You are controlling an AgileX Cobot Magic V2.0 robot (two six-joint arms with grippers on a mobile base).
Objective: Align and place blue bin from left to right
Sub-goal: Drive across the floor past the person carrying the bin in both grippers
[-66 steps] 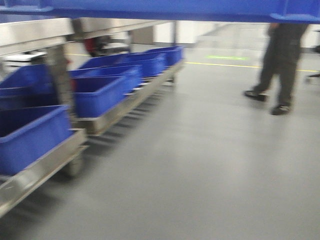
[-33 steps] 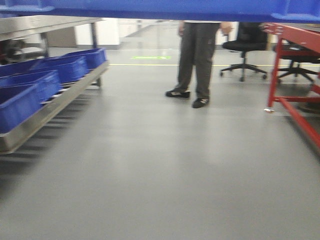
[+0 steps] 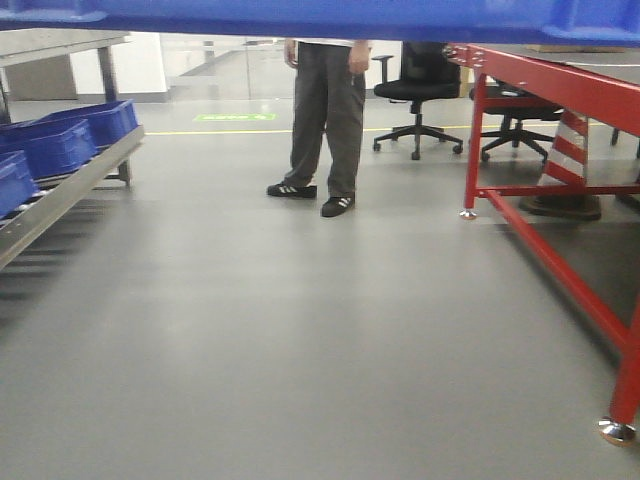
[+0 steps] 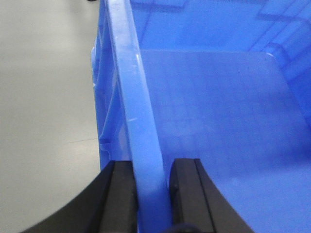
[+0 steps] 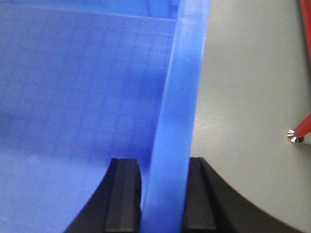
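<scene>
Person [image 3: 325, 110] stands beyond blue bin [image 3: 320, 18], between rack [image 3: 60, 195] and red table [image 3: 560, 90].

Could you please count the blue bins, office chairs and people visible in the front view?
Blue bins: 4 (the held blue bin, three rack bins)
Office chairs: 2
People: 1
Total: 7

Grey floor [image 3: 300, 330] lies open between the red steel-framed table [image 3: 560, 92] and the steel rack [image 3: 70, 190] to its left. A dark-trousered person [image 3: 328, 110] stands, seemingly, by its far end; large bright-blue plastic crate [image 3: 320, 20] overhead.
</scene>
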